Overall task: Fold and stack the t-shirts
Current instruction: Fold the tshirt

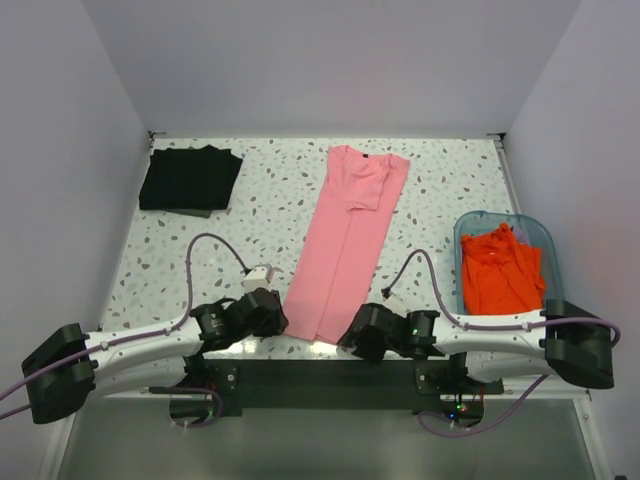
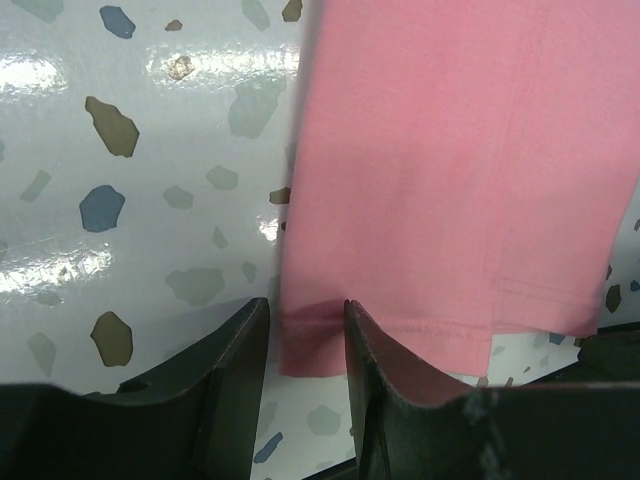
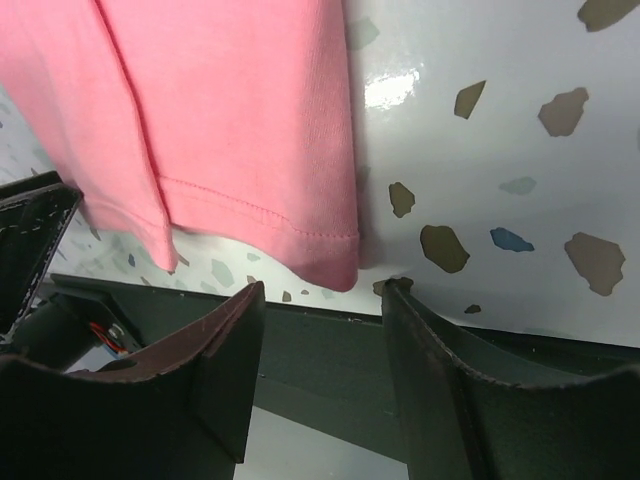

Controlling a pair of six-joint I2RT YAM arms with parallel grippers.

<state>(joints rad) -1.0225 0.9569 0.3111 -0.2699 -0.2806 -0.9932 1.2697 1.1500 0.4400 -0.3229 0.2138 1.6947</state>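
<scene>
White, glossy and flecked with grey and brown chips, the terrazzo-pattern table fills my overhead view. Down its middle lies the pink soft-cloth short-sleeved t-shirt, folded lengthwise into a long strip with its collar far and its hem toward me. A folded black cloth t-shirt sits at the far left corner, and crumpled orange-red cloth t-shirts fill the teal see-through plastic tub at the right. I judge the pink one light, limp and easily dragged on that slick surface, so I would take it by both hem corners at once, pinching all layers. The overhead view gives me the layout but hides the fingers under the wrists. The left wrist view shows my left gripper narrowly parted around the left corner of the hem; a sliver of table shows beside the cloth, so I read it as not yet pinched. The right wrist view shows my right gripper wider, with the right corner just beyond its jaws, not between them.
</scene>
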